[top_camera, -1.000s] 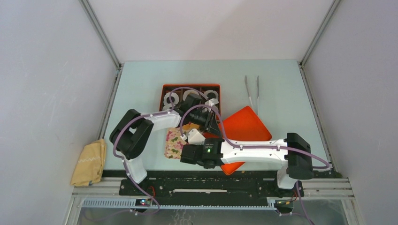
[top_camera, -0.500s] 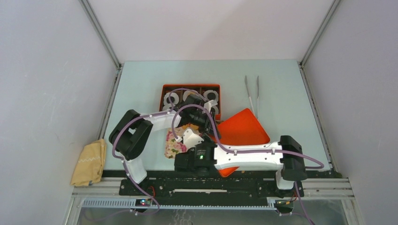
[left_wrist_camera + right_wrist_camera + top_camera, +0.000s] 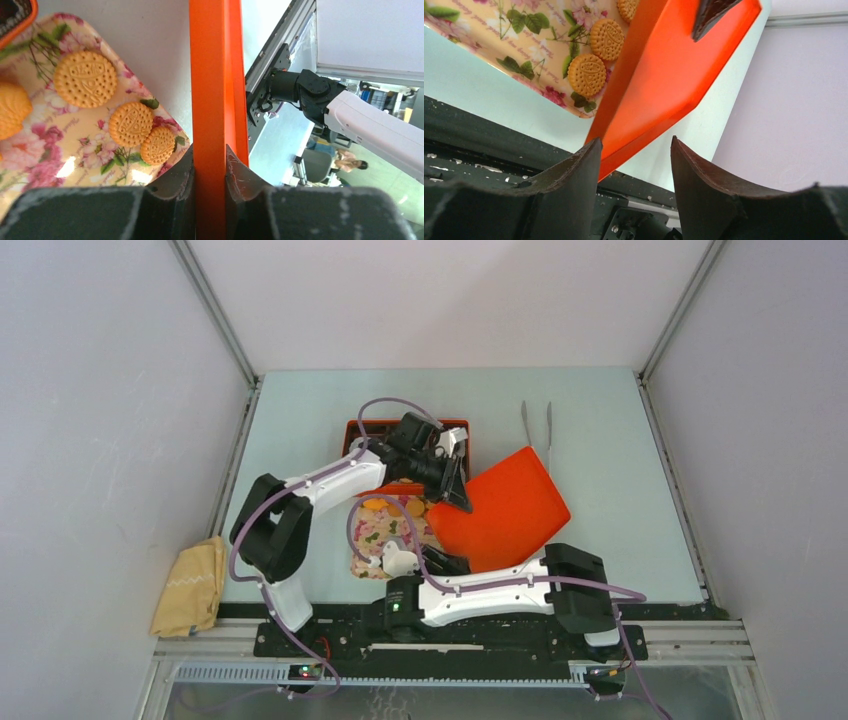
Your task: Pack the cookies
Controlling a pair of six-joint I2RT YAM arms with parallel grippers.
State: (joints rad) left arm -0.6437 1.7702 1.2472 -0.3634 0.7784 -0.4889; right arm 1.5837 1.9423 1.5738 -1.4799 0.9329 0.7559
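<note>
Cookies [image 3: 131, 123] beside left hand [image 3: 210, 161] — it grips orange tray [image 3: 210, 75].

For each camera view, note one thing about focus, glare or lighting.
Top external: even, soft light, no hard shadows on the table. Left wrist: cookies crisp, a white glare patch on the floral tray, the left gripper clamping the orange lid. Right wrist: the right gripper looms dark at the bottom, cookies beyond in focus.

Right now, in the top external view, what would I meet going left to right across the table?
yellow cloth → floral tray → orange lid. The tongs overlap the lid's span, so they are left out.
</note>
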